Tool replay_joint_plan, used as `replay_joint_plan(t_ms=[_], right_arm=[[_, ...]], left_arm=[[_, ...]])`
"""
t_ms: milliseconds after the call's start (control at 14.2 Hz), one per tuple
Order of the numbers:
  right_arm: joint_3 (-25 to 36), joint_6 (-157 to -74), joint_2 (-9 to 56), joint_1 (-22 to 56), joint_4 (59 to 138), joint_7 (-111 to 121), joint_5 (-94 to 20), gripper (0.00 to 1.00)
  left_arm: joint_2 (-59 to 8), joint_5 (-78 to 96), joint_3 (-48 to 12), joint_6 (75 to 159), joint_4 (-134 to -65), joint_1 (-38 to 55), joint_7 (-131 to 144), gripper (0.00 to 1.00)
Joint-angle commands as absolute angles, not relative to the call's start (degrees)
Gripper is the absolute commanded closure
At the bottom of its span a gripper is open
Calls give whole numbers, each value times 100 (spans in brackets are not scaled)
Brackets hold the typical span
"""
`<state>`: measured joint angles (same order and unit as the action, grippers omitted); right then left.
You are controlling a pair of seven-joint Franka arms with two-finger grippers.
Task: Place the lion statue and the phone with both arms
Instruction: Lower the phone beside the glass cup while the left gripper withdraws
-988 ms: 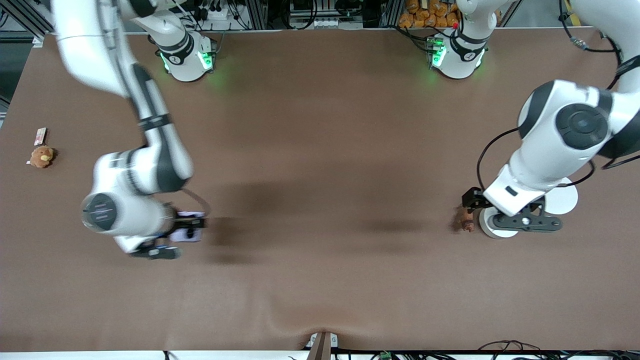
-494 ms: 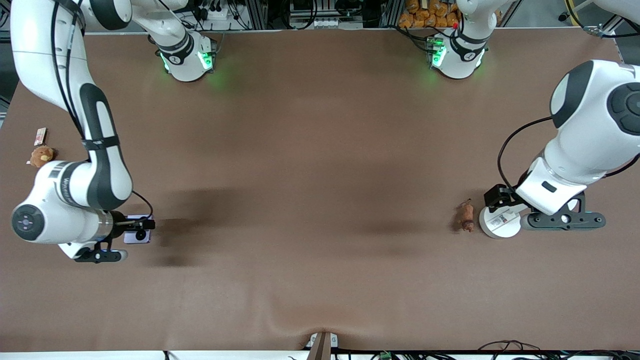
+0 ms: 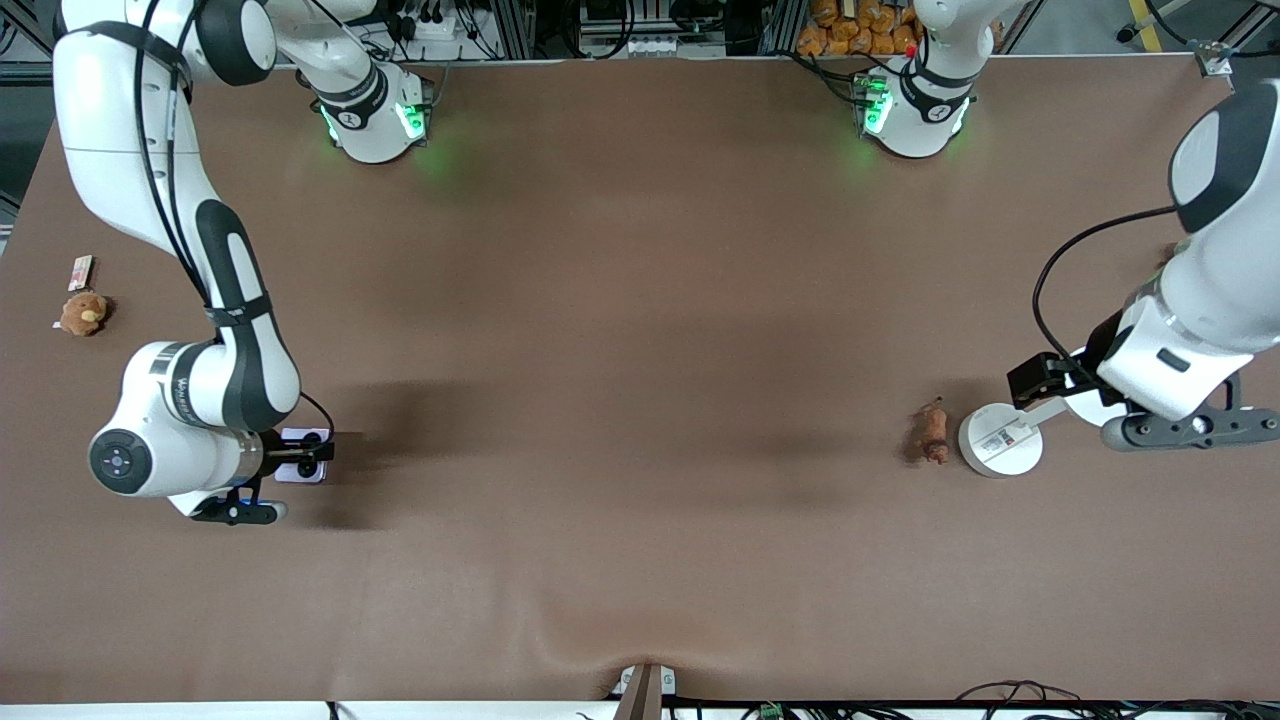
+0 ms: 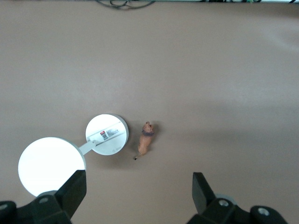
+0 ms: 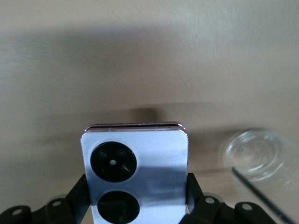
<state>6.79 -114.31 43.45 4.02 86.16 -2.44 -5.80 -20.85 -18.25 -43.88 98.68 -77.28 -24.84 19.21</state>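
Observation:
The lion statue (image 3: 933,432) is a tiny orange-brown figurine lying on the brown table beside a white disc; it also shows in the left wrist view (image 4: 146,142). My left gripper (image 3: 1045,385) is open and empty, up over the table near the white discs, apart from the lion; its fingers (image 4: 74,189) stand wide. My right gripper (image 3: 305,457) is shut on the phone (image 3: 296,470), holding it low over the table toward the right arm's end. The right wrist view shows the pale-lavender phone (image 5: 135,172) with two black circles between the fingers (image 5: 192,189).
Two white discs joined by a bar (image 3: 1000,440) lie beside the lion, toward the left arm's end (image 4: 106,134). A tan plush toy (image 3: 83,313) and a white-and-red card (image 3: 80,271) lie at the right arm's end. A clear round lid (image 5: 261,154) lies near the phone.
My left gripper has drawn away from the lion toward the left arm's end; the lion stays put. My right arm swung the phone toward its end of the table, then back a little.

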Motion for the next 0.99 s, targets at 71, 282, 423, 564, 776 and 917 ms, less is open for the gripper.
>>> replay_joint_plan(t_ms=[71, 282, 423, 564, 776, 917], right_arm=[[642, -11461, 4254, 422, 8833, -756, -510, 65], [642, -11478, 4289, 378, 8833, -694, -475, 17], [642, -11496, 4289, 378, 8824, -686, -466, 0], [642, -11487, 4263, 387, 8807, -677, -466, 0], [642, -11487, 4175, 413, 8745, -475, -361, 0], [642, -11435, 4009, 378, 8754, -370, -378, 0]], left_arm=[[-1504, -1566, -3949, 9475, -7778, -2076, 1846, 0], [-1056, -1066, -3009, 9343, -7813, -1382, 1697, 0], [-836, -696, -2271, 9212, -7857, -899, 1172, 0], [-695, -650, -1699, 9010, -7919, -381, 923, 0], [-370, -633, -943, 8930, -8269, 341, 914, 0], [-221, -388, -678, 8930, -8481, 492, 905, 0]])
